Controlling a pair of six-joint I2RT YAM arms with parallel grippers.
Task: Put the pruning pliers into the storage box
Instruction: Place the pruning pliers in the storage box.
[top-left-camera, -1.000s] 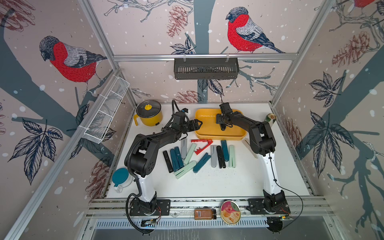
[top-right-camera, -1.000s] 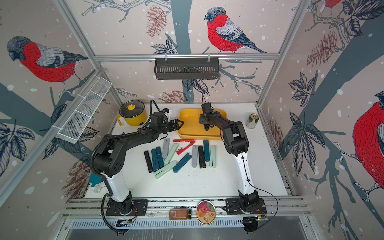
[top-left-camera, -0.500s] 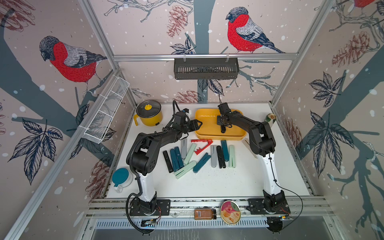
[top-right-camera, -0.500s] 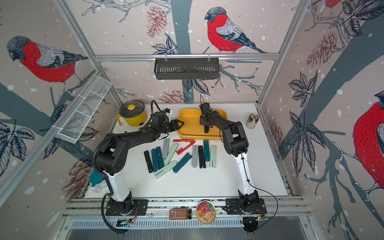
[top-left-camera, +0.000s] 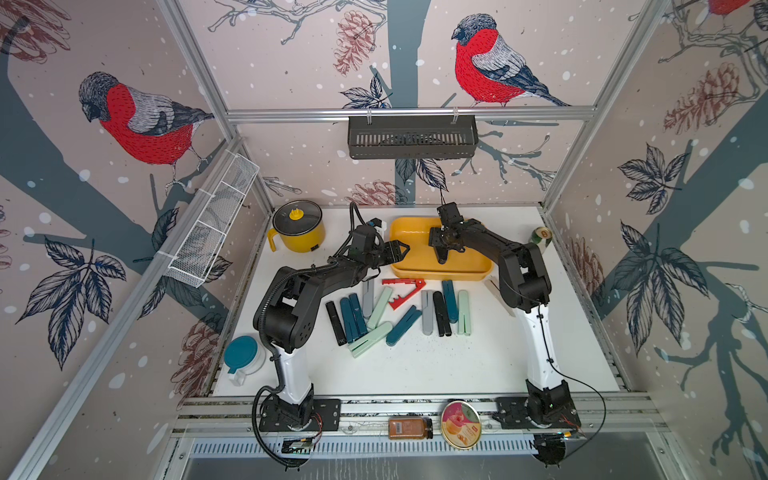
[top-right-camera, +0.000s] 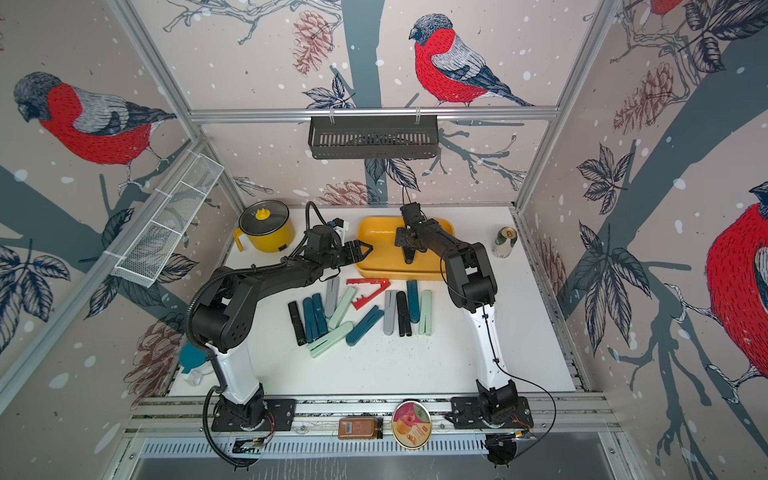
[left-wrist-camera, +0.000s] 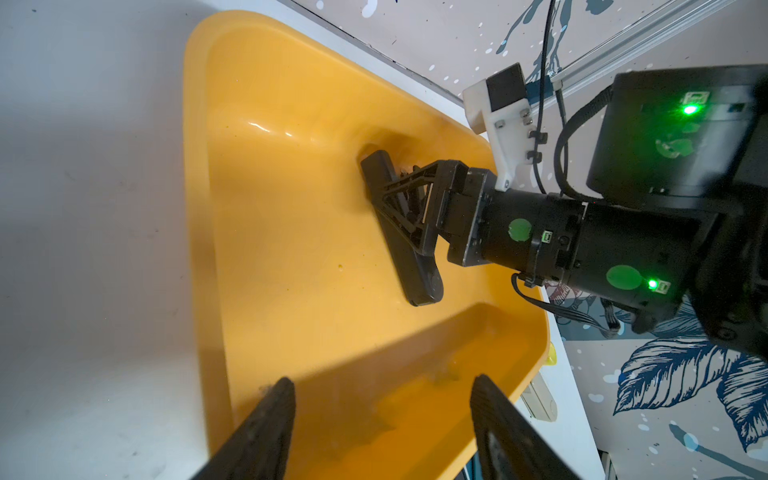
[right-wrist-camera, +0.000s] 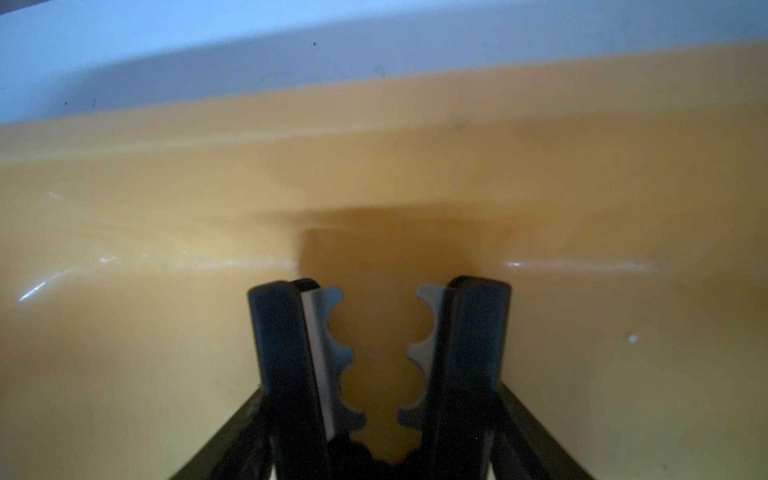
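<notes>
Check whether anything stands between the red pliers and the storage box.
Nothing visible does. The red pliers lie just before the storage box's near rim. Inside, the right gripper and black pliers take up the middle; the rest of its floor is bare.

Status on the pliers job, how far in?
Done: nothing banked; the storage box shows no pliers lying free. In hand: black pliers low in the box, between the fingers of the right gripper; released or not, unclear. Left gripper open, empty, at the box rim. Left: a dozen or so on the table, including the red pliers.
</notes>
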